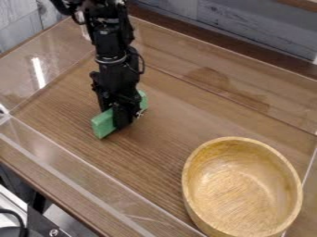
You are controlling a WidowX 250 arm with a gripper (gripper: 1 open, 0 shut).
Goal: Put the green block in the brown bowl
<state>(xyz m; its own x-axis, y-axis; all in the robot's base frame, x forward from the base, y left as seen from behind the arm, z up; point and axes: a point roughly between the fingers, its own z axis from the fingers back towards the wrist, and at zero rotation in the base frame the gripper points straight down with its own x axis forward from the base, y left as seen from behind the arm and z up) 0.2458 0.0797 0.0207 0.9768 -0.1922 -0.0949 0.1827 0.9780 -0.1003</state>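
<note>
In the camera view, you see your pincer (pixel 119 113) pointing straight down, squeezed tight on the green block (pixel 109 120). The block sits on the wooden table (pixel 186 102), right between the pincer's tips. The brown bowl (pixel 242 192) is well apart from the pincer, toward the lower right.

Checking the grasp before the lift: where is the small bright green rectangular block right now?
The small bright green rectangular block lies on the wooden table, left of centre, clamped in the black gripper, up-left of the round tan wooden bowl.
</note>
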